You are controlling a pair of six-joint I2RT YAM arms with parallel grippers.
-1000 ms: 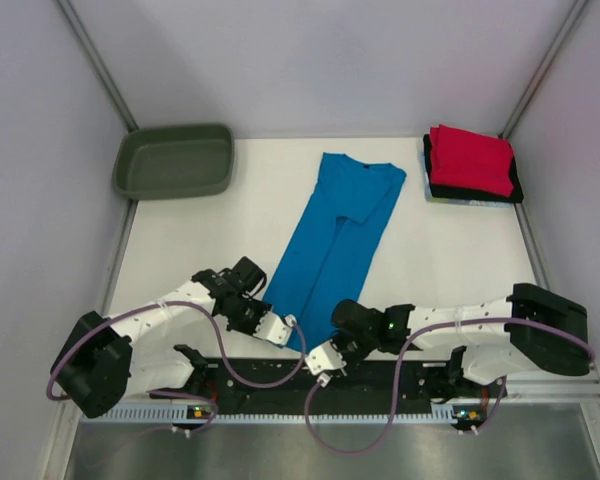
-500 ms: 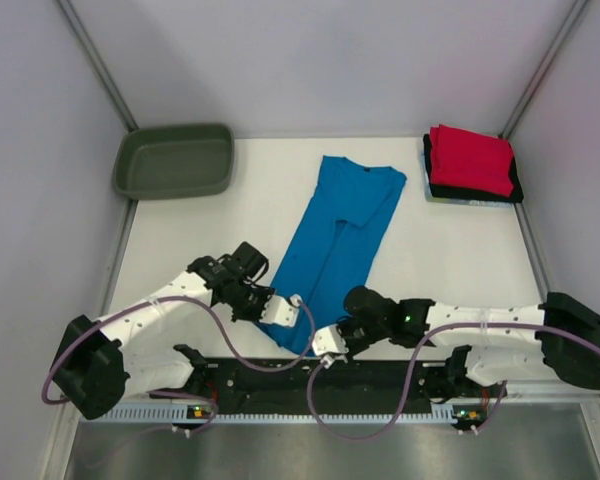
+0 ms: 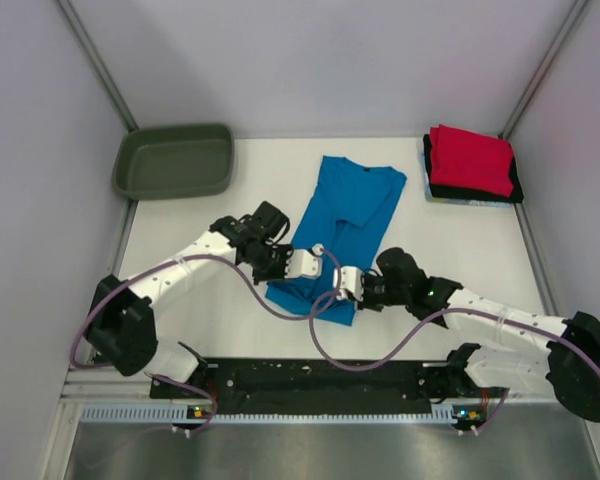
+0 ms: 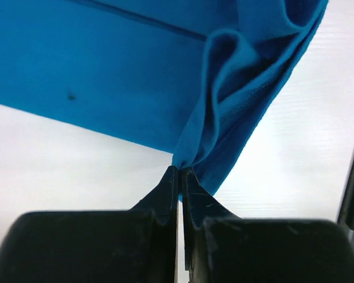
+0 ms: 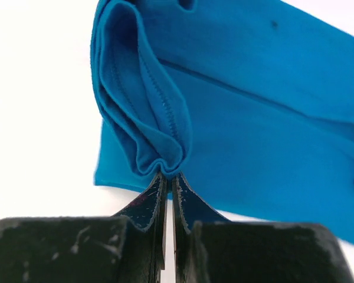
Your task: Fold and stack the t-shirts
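- Pale walls around a white table [image 3: 460, 240]; the blue t-shirt [image 3: 352, 205] lies mid-table, narrowed lengthwise.
- Its near hem is pinched tight by the left fingers [image 4: 170, 186] and right fingers [image 5: 159, 188].
- Step in hand looks like folding the hem toward the collar; the next move calls for laying it flat and square.

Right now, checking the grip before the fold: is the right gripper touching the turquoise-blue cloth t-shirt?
Touching. The right wrist view shows the right gripper pinching a bunched edge of the turquoise-blue cloth t-shirt.
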